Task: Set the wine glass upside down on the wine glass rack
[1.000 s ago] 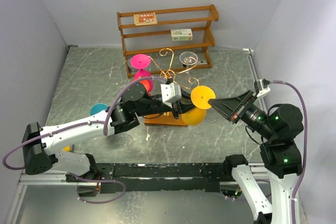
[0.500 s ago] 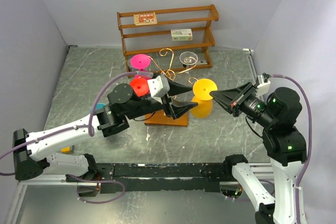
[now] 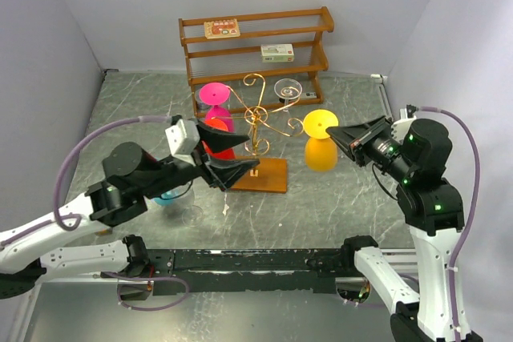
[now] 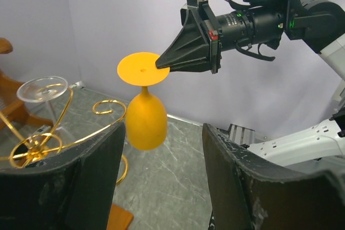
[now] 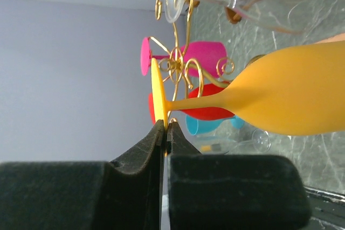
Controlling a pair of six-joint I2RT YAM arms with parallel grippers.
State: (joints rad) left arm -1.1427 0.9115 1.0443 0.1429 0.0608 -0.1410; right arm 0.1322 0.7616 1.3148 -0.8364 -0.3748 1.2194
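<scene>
Right gripper [image 3: 337,135] clamps the foot rim of the matte orange-yellow wine glass [image 3: 320,154], its bowl hanging mouth-down in air just right of the gold wire scroll rack [image 3: 258,118]. Left gripper [image 3: 243,147] gapes wide. The right wrist view shows the 2 fingers [image 5: 140,149] meeting on the foot's thin edge.

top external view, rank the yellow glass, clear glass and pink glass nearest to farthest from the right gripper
1. yellow wine glass: held by its foot in the right gripper, to the right of the rack.
2. clear glass: at the rack's far right side.
3. pink glass: at the rack's far left side, farthest.
</scene>
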